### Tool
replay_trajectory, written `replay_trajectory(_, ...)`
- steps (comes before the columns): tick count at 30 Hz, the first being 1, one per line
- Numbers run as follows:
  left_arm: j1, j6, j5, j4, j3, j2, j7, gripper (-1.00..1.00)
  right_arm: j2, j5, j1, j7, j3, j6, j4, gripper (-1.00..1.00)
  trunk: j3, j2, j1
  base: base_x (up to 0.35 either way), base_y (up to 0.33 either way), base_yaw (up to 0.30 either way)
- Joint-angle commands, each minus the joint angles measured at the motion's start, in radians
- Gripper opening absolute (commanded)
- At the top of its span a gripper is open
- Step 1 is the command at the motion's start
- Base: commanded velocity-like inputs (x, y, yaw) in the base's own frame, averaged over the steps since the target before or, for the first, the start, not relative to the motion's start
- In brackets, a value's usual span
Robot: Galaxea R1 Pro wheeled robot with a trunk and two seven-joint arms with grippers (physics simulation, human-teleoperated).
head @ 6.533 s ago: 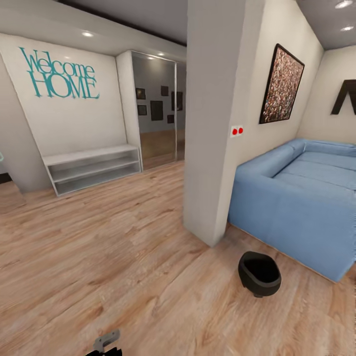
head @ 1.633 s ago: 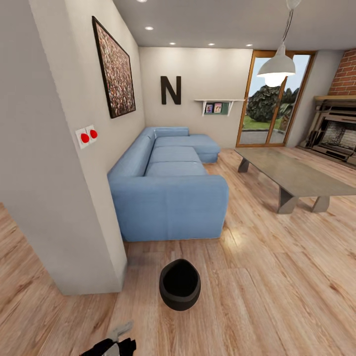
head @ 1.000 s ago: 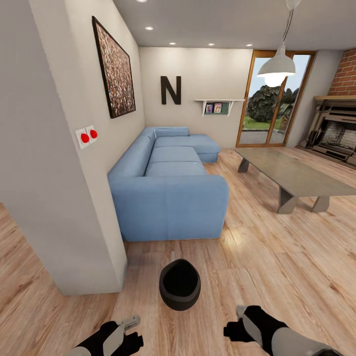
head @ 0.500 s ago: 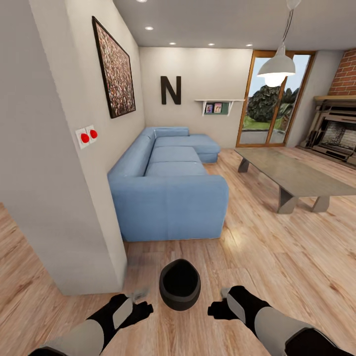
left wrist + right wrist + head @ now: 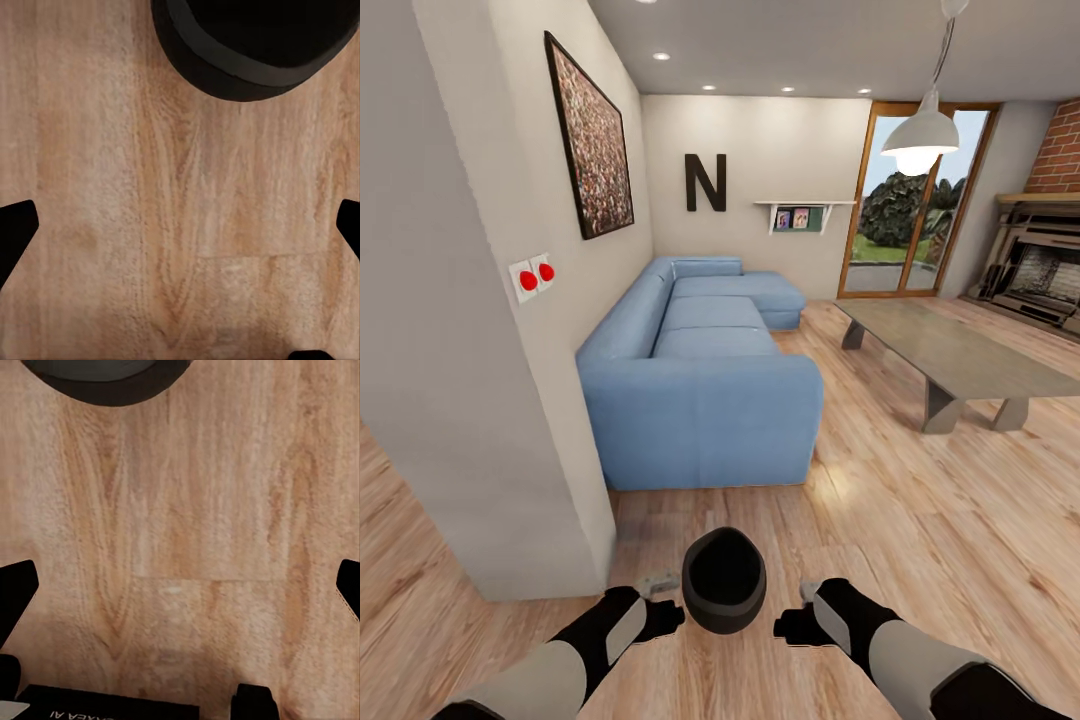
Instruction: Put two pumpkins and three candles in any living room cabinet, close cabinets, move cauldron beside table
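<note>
head looks down-forward; both wrists face floor closely, sharing cauldron [image 5: 724,580].

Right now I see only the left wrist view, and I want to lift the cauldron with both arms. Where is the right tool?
Observer: The right tool is at the right side of the cauldron, opposite the left tool, with a gap to the cauldron.
Operator: Is it open?
Observer: Yes. In the right wrist view its fingers stand wide apart over bare floor.
Operator: And the table?
Observer: The table stands ahead and to the right, well apart from the cauldron.
</note>
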Motion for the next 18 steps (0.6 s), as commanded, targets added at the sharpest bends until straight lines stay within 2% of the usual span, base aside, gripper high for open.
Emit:
replay_trajectory(1,0.0,0.004,0.01,-0.002,-0.008,-0.004,0.008,1.0,0.0,-0.005,-0.001,0.001,0.008,-0.006,0.0,1.0,-0.001,0.0,0.0,0.281,0.0,0.0)
replay_trajectory(7,0.0,0.004,0.007,-0.002,-0.011,-0.016,0.008,1.0,0.0,-0.004,0.0,0.001,0.011,-0.055,0.0,1.0,-0.001,0.0,0.0,0.319,0.0,0.0)
replay_trajectory(18,0.0,0.004,0.005,-0.002,-0.011,-0.019,0.006,1.0,0.001,-0.004,0.002,0.001,0.013,-0.066,0.001,1.0,-0.001,0.0,0.0,0.336,0.0,0.015)
